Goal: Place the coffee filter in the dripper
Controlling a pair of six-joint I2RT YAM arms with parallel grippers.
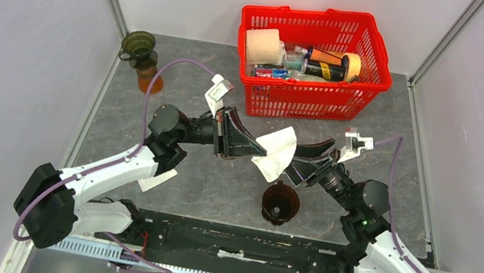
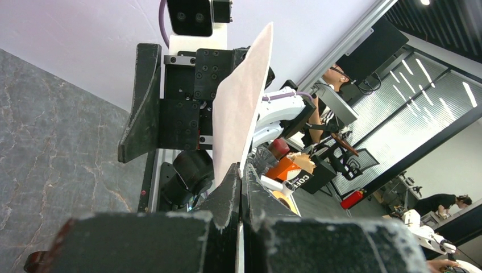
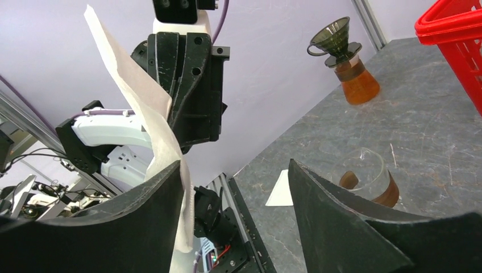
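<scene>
Coffee filter [image 1: 277, 152] hangs above the middle of the table [image 1: 215, 188], 1 edge clamped between the shut fingers of the left gripper [image 1: 257, 148]. The right gripper [image 1: 297, 163] meets it with its 2 fingers apart. The dripper [image 1: 281, 202] stands nearby, toward the table's near edge.
</scene>
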